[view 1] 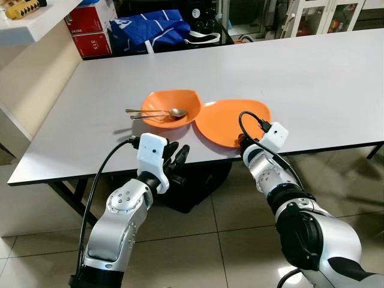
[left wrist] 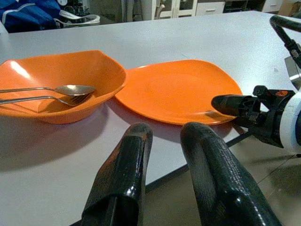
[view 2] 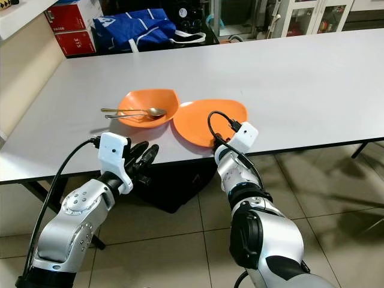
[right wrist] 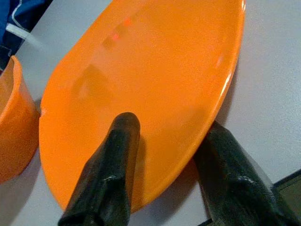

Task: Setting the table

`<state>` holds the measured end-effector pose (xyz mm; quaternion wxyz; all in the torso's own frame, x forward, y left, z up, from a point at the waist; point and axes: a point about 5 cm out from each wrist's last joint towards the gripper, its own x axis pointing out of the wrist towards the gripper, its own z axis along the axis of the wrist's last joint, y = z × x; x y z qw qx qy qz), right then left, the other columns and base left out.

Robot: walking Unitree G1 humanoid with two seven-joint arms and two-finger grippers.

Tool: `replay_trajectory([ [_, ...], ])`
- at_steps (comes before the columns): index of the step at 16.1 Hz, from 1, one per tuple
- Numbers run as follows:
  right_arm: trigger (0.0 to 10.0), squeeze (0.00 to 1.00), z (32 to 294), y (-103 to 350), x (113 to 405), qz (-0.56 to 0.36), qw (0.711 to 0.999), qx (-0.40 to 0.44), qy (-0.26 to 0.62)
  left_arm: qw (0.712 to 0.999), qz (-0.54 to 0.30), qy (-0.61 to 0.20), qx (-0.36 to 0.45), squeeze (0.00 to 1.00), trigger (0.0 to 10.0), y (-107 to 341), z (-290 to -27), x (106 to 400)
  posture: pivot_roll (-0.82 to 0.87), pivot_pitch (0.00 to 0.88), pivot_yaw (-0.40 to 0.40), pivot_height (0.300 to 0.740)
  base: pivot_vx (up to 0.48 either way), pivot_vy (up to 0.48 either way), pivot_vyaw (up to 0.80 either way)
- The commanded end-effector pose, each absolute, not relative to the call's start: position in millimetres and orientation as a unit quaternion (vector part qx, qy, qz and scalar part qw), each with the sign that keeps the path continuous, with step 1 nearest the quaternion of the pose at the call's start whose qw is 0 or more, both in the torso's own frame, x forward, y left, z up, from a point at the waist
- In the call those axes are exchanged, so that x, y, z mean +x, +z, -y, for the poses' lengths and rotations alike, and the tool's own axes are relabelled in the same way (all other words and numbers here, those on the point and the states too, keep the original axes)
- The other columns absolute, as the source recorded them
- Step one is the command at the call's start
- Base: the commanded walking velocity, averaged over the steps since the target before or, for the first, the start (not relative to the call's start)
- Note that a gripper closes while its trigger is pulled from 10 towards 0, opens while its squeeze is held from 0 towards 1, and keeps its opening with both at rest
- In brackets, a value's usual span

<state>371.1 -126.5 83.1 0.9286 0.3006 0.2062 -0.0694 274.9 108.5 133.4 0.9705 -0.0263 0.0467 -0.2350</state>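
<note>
Right gripper [right wrist: 164, 165] straddling near rim of orange plate [view 1: 231, 120], one finger above, one beneath, not yet closed. Likely light, stiff, slick plastic; best pinched at rim. Left gripper [left wrist: 164, 155] narrowly parted, empty, orange bowl [view 1: 171, 105] with spoon [view 1: 157, 111] just ahead. Smooth white table [view 1: 312, 78]; tiled floor below.
</note>
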Motion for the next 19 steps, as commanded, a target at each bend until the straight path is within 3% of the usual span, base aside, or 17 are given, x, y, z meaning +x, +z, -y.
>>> replay_trajectory([
  [1,10.0,1.00,121.9,43.2,345.8,-0.293,0.910,0.280,-0.085,0.972,-0.042,-0.230,-0.021,0.00,10.0,137.0,-111.3,273.2,-0.02,0.032,0.135,0.740,0.000,0.000,0.00],
  [8,10.0,1.00,128.8,44.9,347.0,-0.283,0.935,0.199,-0.081,0.972,-0.042,-0.232,-0.018,0.00,10.0,137.5,-110.4,273.9,-0.02,0.034,0.135,0.740,0.000,0.000,0.00],
  [9,10.0,0.72,129.1,44.4,346.7,-0.283,0.935,0.197,-0.081,0.972,-0.042,-0.232,-0.018,0.00,10.0,137.5,-110.3,273.9,-0.02,0.034,0.135,0.740,0.000,0.000,0.00],
  [10,10.0,0.00,129.6,43.8,346.2,-0.282,0.940,0.176,-0.075,0.972,-0.043,-0.232,-0.017,0.00,10.0,137.4,-110.2,273.9,-0.02,0.035,0.135,0.740,0.000,0.000,0.00],
  [19,10.0,0.00,137.9,41.1,343.7,-0.273,0.959,0.059,-0.055,0.971,-0.045,-0.233,-0.018,0.00,10.0,136.9,-108.9,273.8,-0.03,0.042,0.136,0.740,0.000,0.000,0.00],
])
